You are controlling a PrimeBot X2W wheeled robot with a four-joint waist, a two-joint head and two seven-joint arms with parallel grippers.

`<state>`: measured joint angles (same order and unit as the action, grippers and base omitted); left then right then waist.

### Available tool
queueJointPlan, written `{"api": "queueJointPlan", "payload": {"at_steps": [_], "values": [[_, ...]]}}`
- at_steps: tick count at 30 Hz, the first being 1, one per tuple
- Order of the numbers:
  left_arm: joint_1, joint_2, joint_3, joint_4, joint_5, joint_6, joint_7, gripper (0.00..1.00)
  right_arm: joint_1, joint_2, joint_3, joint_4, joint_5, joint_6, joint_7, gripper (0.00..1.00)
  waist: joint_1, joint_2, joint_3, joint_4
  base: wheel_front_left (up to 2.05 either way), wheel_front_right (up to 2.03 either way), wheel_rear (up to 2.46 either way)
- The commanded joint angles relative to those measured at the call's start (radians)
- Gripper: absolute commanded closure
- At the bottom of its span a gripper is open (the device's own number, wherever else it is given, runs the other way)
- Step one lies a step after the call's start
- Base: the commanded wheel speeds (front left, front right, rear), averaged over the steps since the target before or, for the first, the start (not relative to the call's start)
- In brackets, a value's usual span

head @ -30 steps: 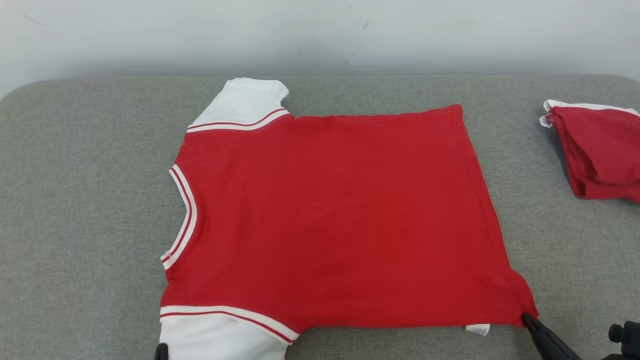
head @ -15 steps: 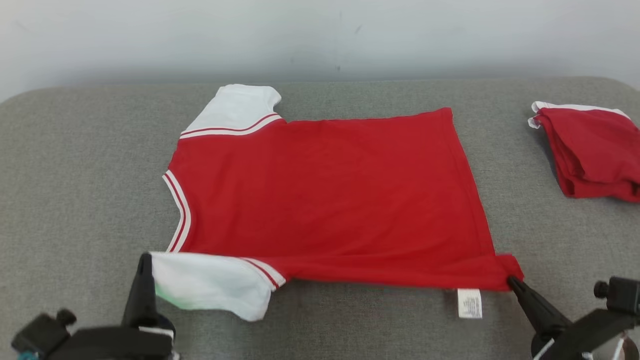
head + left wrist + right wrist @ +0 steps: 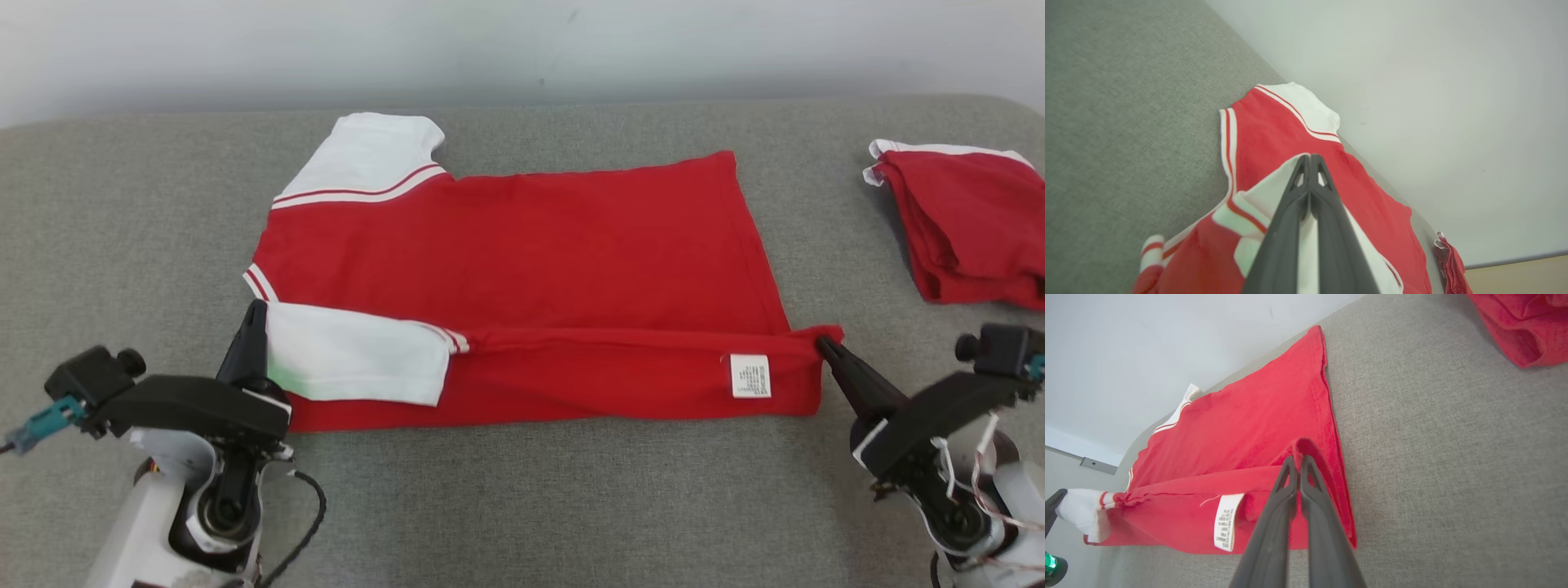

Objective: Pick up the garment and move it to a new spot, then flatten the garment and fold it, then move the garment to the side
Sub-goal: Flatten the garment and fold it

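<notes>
Garment (image 3: 522, 245), left fingers (image 3: 249, 343) pinching sleeve (image 3: 359, 363), right fingers (image 3: 857, 382) (hem corner (image 3: 826, 333))

A: Any writing on show? There's one white care label (image 3: 750, 376), sitting on the folded-over near edge of the red garment (image 3: 522, 253), close to the hem corner.

B: It carries rows of fine grey print, but they're too small and blurred to read, even in the right wrist view. No legible word, brand or number.
</notes>
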<state>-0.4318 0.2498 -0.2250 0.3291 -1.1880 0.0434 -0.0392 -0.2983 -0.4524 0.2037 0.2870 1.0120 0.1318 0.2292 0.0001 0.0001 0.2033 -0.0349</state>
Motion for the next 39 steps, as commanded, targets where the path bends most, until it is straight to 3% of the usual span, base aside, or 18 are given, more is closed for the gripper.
{"api": "queueJointPlan", "payload": {"at_steps": [1,12,13,14,15,16,24,31,39], "values": [[-0.02,0.003,-0.001,0.016,0.005,-0.003,0.003,1.0,-0.022,0.007,0.005,0.016,-0.009,-0.002,0.004,1.0,-0.0001,-0.0001,0.01,-0.007,0.0,0.0,0.0],[-0.164,-0.01,-0.036,0.257,0.033,-0.06,0.008,1.0,-0.21,0.055,0.092,0.219,-0.063,-0.002,-0.03,1.0,-0.0001,-0.0001,0.037,0.007,0.0,0.0,0.0],[-0.171,-0.009,-0.044,0.272,0.043,-0.066,0.002,1.0,-0.216,0.056,0.099,0.227,-0.067,-0.002,-0.042,0.96,-0.0001,-0.0001,0.036,0.009,0.0,0.0,0.0],[-0.176,-0.009,-0.053,0.285,0.057,-0.077,-0.006,0.84,-0.223,0.054,0.106,0.232,-0.071,-0.002,-0.059,0.53,-0.0001,-0.0001,0.035,0.011,0.0,0.0,0.0],[-0.181,-0.009,-0.058,0.296,0.067,-0.087,-0.021,0.11,-0.227,0.052,0.112,0.237,-0.073,-0.002,-0.076,0.0,-0.0001,-0.0001,0.033,0.012,0.0,0.0,0.0],[-0.184,-0.007,-0.062,0.306,0.076,-0.096,-0.04,0.0,-0.228,0.047,0.118,0.243,-0.077,-0.002,-0.093,0.0,-0.0001,-0.0001,0.03,0.015,0.0,0.0,0.0],[-0.082,0.011,-0.092,0.296,0.164,-0.136,-0.184,0.0,-0.131,-0.014,0.171,0.212,-0.112,-0.002,-0.26,0.0,-0.0001,-0.0001,-0.011,0.029,0.0,0.0,0.0],[0.037,0.024,-0.103,0.216,0.24,-0.099,-0.219,0.0,-0.042,-0.05,0.189,0.189,-0.169,-0.002,-0.328,0.0,-0.0001,-0.0001,-0.003,0.036,0.0,0.0,0.0],[0.078,0.033,-0.132,0.186,0.33,-0.056,-0.225,0.0,-0.031,-0.016,0.194,0.214,-0.223,-0.002,-0.347,0.0,-0.0001,-0.0001,0.018,0.03,0.0,0.0,0.0]]}}
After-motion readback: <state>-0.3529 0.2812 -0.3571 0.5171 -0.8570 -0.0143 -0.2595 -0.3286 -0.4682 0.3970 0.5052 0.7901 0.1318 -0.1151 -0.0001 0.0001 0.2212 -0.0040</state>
